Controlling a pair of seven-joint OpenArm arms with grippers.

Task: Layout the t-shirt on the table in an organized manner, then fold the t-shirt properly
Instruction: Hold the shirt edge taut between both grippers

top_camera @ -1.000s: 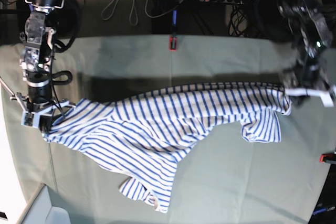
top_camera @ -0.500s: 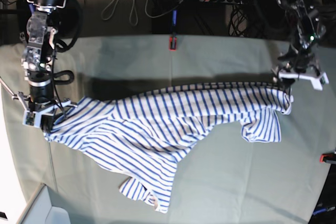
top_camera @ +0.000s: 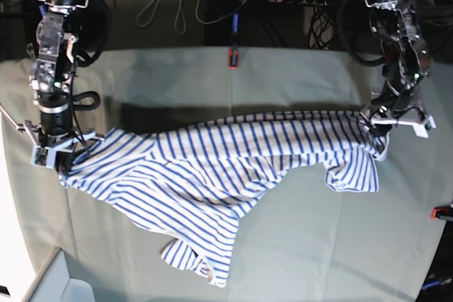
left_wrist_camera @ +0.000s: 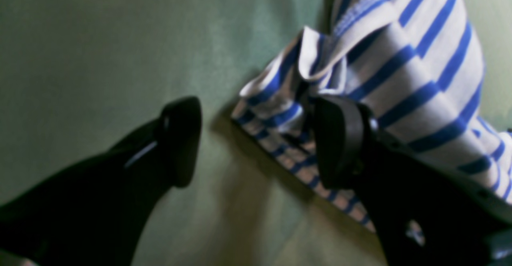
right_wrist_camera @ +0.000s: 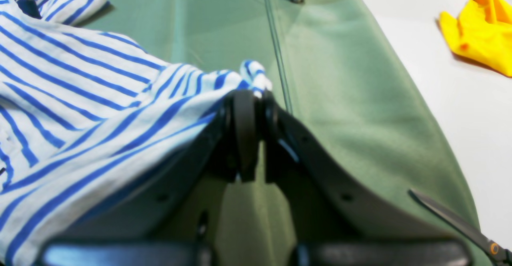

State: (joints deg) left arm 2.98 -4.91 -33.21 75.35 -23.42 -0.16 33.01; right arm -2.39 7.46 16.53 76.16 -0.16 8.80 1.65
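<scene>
I am seeing the t-shirt [top_camera: 233, 175] lying stretched across the middle of the counter [top_camera: 297, 76], crumpled toward the near edge. My right gripper [right_wrist_camera: 251, 98] is pinching its corner with fingers closed. My left gripper [left_wrist_camera: 256, 142] is hovering with fingers spread apart, one finger touching the shirt's other end.

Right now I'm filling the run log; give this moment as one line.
left gripper: open, beside t-shirt corner | right gripper: shut on t-shirt | shirt: rumpled, unfolded
</scene>
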